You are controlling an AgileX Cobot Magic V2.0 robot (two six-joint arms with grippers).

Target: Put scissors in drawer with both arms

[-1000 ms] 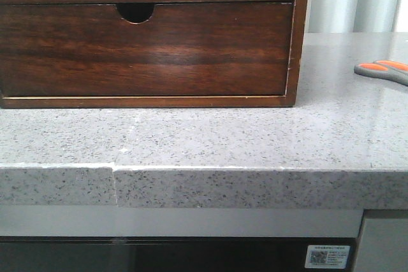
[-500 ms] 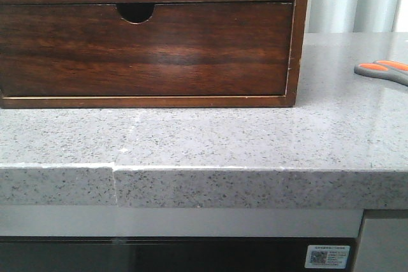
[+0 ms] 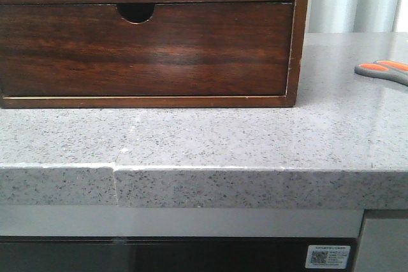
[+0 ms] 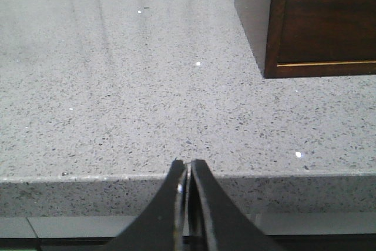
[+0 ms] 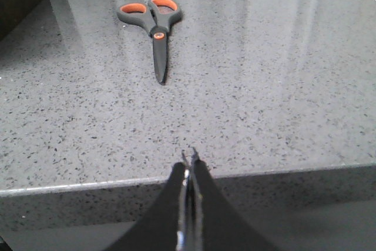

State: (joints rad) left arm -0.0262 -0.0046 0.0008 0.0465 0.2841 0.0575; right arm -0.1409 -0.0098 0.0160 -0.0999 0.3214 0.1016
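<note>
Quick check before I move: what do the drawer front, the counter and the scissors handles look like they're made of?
The drawer front looks like dark stained wood or veneer, glossy: visible grain and a soft sheen. The counter looks like grey speckled stone or quartz composite, polished: it mirrors light in both wrist views. The scissors have matte grey handles with orange loop linings, probably plastic or rubber; the closed blades look dark.

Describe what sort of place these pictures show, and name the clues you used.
Probably a kitchen-style or home worktop: a speckled grey stone countertop with dark cabinet fronts below, a glossy wooden drawer box standing on it, and small household scissors lying flat nearby.
</note>
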